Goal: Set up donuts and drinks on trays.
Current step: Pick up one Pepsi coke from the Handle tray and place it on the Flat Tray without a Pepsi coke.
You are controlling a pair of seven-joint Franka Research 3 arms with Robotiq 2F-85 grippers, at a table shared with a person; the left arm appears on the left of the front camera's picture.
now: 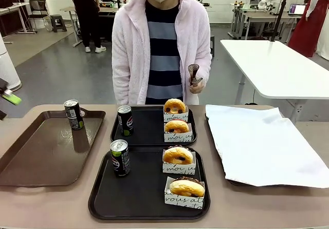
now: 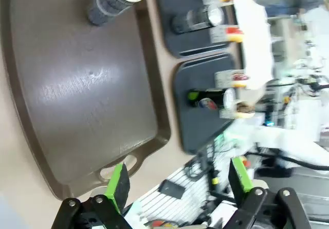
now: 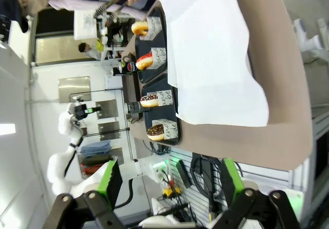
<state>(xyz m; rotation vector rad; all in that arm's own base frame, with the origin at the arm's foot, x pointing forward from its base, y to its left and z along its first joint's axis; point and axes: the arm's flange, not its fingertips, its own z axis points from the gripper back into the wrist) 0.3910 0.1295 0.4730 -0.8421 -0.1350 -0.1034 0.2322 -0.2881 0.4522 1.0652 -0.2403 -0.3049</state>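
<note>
Two black trays lie mid-table, the far one (image 1: 149, 131) and the near one (image 1: 139, 193). Each carries two sleeved donuts (image 1: 175, 106) (image 1: 178, 155) on its right side and one black can (image 1: 125, 120) (image 1: 120, 157) on its left. A third can (image 1: 73, 114) stands on the brown tray (image 1: 41, 152). My left gripper (image 2: 178, 182) hangs open and empty above the brown tray's handle end (image 2: 77, 85). My right gripper (image 3: 170, 180) is open and empty, high over the table's right end, beyond the white paper (image 3: 216, 54). The person holds tongs (image 1: 194, 74) behind the far tray.
A tray lined with white paper (image 1: 262, 144) fills the table's right side with nothing on it. A green pad (image 1: 11, 99) of my left gripper shows at the left edge of the front view. The person stands close to the far edge.
</note>
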